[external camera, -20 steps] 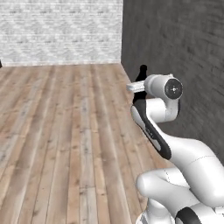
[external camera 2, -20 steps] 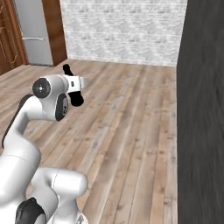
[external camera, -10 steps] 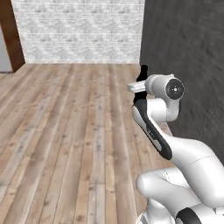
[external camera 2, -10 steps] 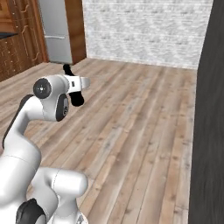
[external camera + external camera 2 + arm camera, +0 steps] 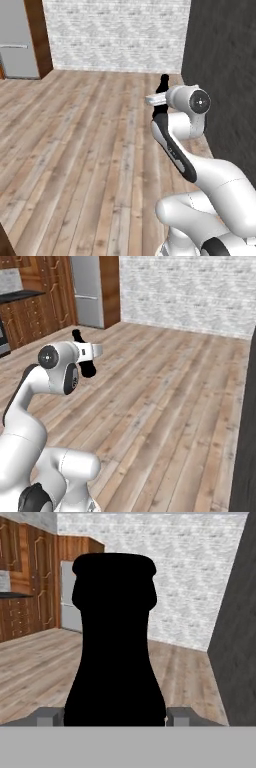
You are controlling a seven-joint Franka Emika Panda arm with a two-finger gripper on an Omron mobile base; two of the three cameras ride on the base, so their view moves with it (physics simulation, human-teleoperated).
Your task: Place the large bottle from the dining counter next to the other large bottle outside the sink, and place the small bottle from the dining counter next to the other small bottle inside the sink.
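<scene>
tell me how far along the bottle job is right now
Done: the black large bottle is off the dining counter, gripped in the claw. In hand: carrying it across wood floor, with a fridge and cabinets ahead. Left: setting it by the other large bottle, then the whole small-bottle move; neither is seen done here.

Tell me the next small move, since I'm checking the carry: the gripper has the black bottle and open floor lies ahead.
Probably keep the base turning left toward the kitchen cabinets with the grip unchanged. The gripper is closed around the black bottle, held upright in the hand view, and neither the sink nor a counter to set it on is within reach; wooden floor lies ahead.
</scene>
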